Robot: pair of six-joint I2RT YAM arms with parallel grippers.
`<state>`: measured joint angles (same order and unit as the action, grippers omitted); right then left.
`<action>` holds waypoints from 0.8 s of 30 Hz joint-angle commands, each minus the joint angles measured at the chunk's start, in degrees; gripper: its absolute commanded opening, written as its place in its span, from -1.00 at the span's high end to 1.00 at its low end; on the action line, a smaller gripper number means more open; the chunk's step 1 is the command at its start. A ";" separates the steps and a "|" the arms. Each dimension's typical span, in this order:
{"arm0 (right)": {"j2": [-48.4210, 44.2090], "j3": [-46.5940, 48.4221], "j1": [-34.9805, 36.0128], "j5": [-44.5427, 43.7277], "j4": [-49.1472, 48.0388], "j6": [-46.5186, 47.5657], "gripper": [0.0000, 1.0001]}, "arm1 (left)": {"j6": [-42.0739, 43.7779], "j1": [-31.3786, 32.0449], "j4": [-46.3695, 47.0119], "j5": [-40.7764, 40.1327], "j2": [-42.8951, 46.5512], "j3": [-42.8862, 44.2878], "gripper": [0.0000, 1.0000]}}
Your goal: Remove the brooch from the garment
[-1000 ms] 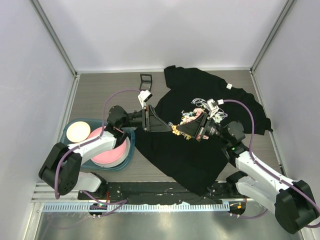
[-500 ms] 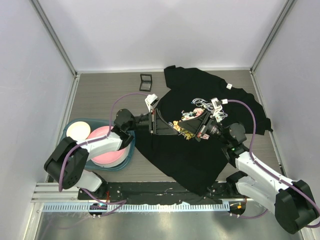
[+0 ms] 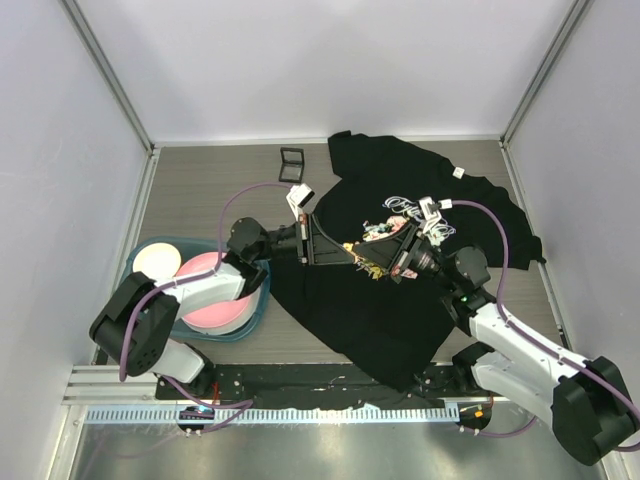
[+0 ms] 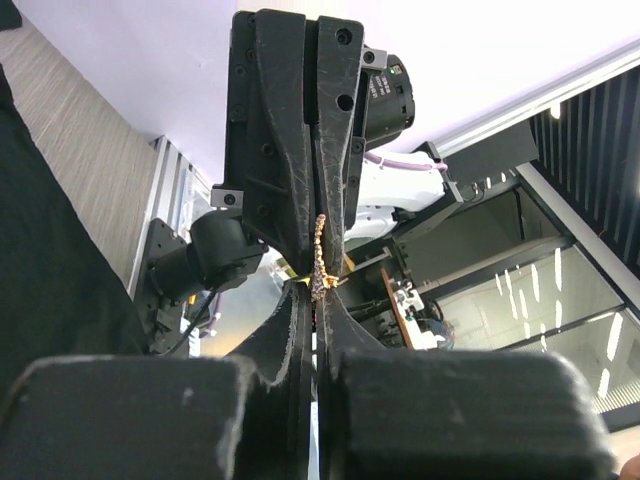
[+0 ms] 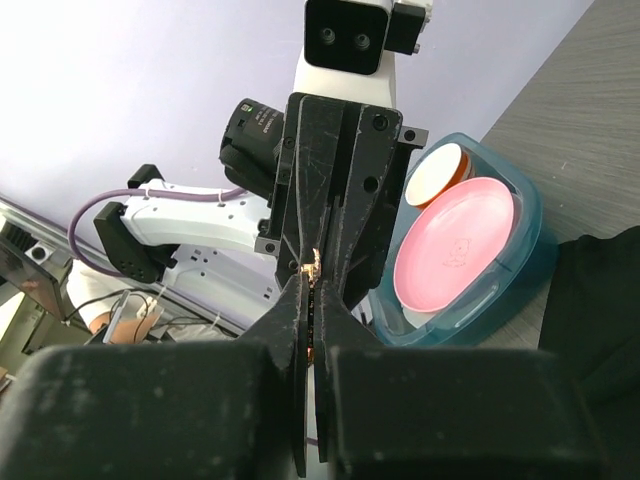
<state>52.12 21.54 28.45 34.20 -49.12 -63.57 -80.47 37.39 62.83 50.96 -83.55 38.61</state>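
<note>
My left gripper (image 4: pixel 318 300) is nearly closed, only a thin slit between its fingers, and its tips pinch one end of the brooch (image 4: pixel 320 262). The brooch is a thin gold strip. Its long axis runs straight out from my left tips into the slit of the tips opposite. Those belong to my right gripper (image 5: pixel 311 290), which is fully closed and nips the other end. The two grippers meet nose to nose, so neither arm is nearer; the brooch bridges them.

From above, this meeting point hangs over the middle of the shirt (image 3: pixel 380 320), just beside the rose print, with the brooch held roughly left to right above the chest. Its pin is already free of the cloth.

I judge that the next move depends on that axis: pulling along it would only strain my two grips against each other, so one of them should let go.

Beyond my left arm sits a blue tub (image 3: pixel 262 300) holding a pink plate (image 3: pixel 215 300). A small black frame (image 3: pixel 291 164) lies at the far edge.
</note>
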 commanded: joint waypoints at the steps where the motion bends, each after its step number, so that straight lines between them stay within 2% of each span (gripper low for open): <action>1: -0.87 1.04 0.91 -1.15 -1.25 0.99 0.98 | 1.10 -0.12 3.45 -1.30 0.84 1.73 1.00; 2: -1.66 1.40 0.91 -2.02 0.94 1.86 0.96 | 1.62 -0.21 2.31 -0.87 1.10 1.56 1.00; 3: -2.45 2.18 0.91 -2.81 7.83 4.66 0.75 | 3.19 -0.21 -0.83 0.44 1.54 1.64 1.00; 6: -5.79 5.35 0.56 -5.09 18.75 9.41 0.29 | 8.54 -0.47 -9.70 2.91 4.09 1.64 1.00; 8: -7.63 7.63 -0.14 -5.89 22.82 10.83 0.16 | 11.89 -0.82 -15.77 3.62 6.63 2.43 1.00; 9: -7.82 8.42 -0.49 -5.89 26.32 11.62 0.10 | 14.17 -0.82 -22.77 3.79 7.25 3.04 1.00; 12: -7.47 10.89 -1.73 -4.06 28.38 12.50 0.06 | 20.60 -0.82 -32.56 4.94 8.93 5.51 1.00; 17: -2.47 14.66 -1.73 7.80 29.34 16.27 0.10 | 21.76 -0.82 -37.85 6.25 8.76 7.97 1.00; 24: -1.05 16.60 -1.64 12.21 30.14 18.66 0.02 | 21.84 -0.82 -40.41 6.96 7.79 9.02 1.00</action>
<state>50.94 34.52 26.76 41.25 -19.29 -47.97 -60.49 36.73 25.69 56.18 -75.72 45.06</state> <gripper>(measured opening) 0.482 0.017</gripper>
